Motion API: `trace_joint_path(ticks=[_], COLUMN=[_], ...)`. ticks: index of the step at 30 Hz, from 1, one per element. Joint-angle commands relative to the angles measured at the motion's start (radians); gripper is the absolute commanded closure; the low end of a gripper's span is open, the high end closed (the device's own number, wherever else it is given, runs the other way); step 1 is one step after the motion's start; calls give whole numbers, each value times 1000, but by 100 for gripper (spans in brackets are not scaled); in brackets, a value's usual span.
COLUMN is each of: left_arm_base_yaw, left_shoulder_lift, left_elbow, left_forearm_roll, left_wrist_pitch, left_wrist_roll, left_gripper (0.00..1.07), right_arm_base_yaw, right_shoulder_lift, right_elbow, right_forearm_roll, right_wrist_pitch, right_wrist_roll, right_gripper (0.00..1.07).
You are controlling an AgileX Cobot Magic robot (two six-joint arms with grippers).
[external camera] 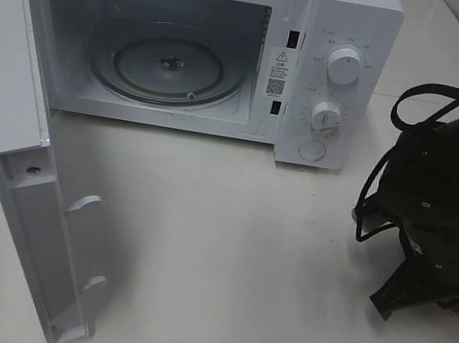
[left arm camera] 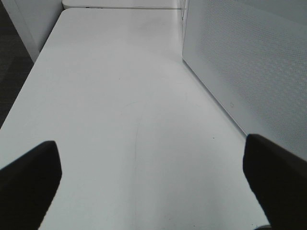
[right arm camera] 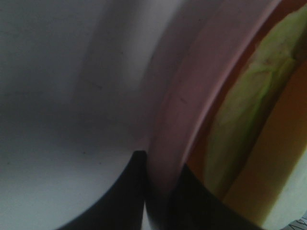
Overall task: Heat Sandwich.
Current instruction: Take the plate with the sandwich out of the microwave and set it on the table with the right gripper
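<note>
1. The sandwich (right arm camera: 240, 129), white bread with a tan-orange crust and pale green filling, lies on a round pink plate (right arm camera: 184, 96) at the far right of the white tabletop (external camera: 233, 252), well apart from the oven; in the high view only a pink sliver of the plate shows behind the arm.
2. The right gripper (right arm camera: 156, 191) is nearly shut, its dark fingers pinching the plate's rim, so the plate serves as the carrying handle and the bread stays untouched.
3. The white microwave oven (external camera: 335, 75) stands with its door (external camera: 23, 180) swung wide and the glass turntable (external camera: 168, 67) bare, ready to receive the plate.
4. The left gripper (left arm camera: 153, 177) hangs wide open over bare tabletop beside the door, holding nothing, probably parked there to close the door afterwards.
</note>
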Motion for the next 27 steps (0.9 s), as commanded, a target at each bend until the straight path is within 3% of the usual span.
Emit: trace_joint_path(ticks=[1,20,27], left_arm_base_yaw=[3,3,3], left_shoulder_lift=[-9,-9,-9], left_elbow=[1,1,1], left_forearm_roll=[0,0,0], left_wrist_pitch=[-10,-10,-10], left_wrist_roll=[0,0,0], left_gripper=[9,9,9], right_arm_base_yaw=[-7,-7,-7], right_shoulder_lift=[1,12,12], right_elbow=[-3,5,5], right_forearm_roll=[-18,-16,42], right_wrist_pitch=[6,-14,-9], right_wrist_roll=[13,12,11], right_gripper=[103,99,93])
